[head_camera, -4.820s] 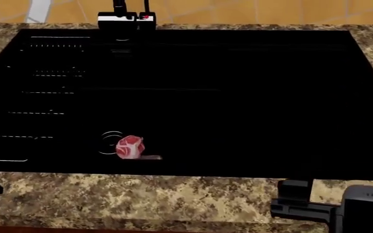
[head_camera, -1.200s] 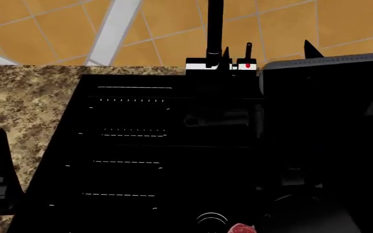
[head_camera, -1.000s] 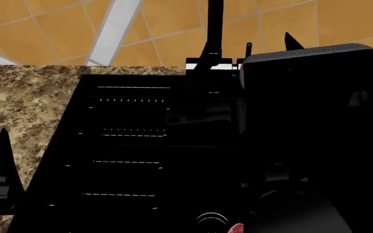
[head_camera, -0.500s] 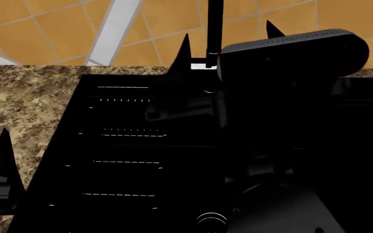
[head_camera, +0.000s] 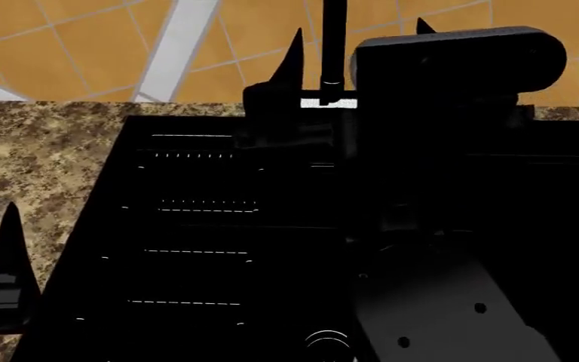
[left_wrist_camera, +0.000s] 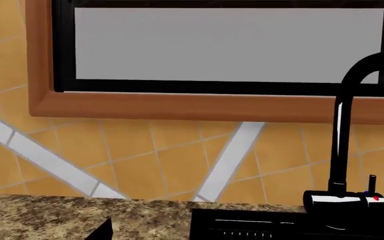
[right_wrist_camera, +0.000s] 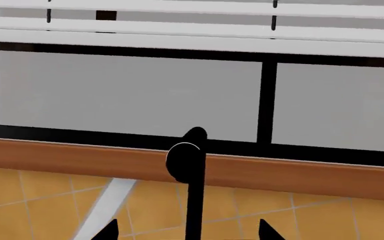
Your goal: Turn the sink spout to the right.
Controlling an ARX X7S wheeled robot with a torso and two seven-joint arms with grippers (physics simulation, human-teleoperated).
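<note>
Fingers of the right gripper (head_camera: 358, 41) — two black pointed tips, spread apart, one tip (head_camera: 292, 51) to one side of the spout (head_camera: 333, 45) and the other on the far side of it; no contact can be made out. Spout: thin black pipe, upright between the tips, rising from a black-and-white base (left_wrist_camera: 345, 202) at the back rim of the sink (head_camera: 199, 226); its curved top shows head-on in the right wrist view, centred between both tips (right_wrist_camera: 106, 231). Left gripper (head_camera: 3, 283) — low over the granite counter (head_camera: 38, 158), well apart from the spout; only one tip shows, so its opening cannot be told. Behind the spout: orange tiled wall (left_wrist_camera: 145, 160), wood-framed window (left_wrist_camera: 225, 47).
</note>
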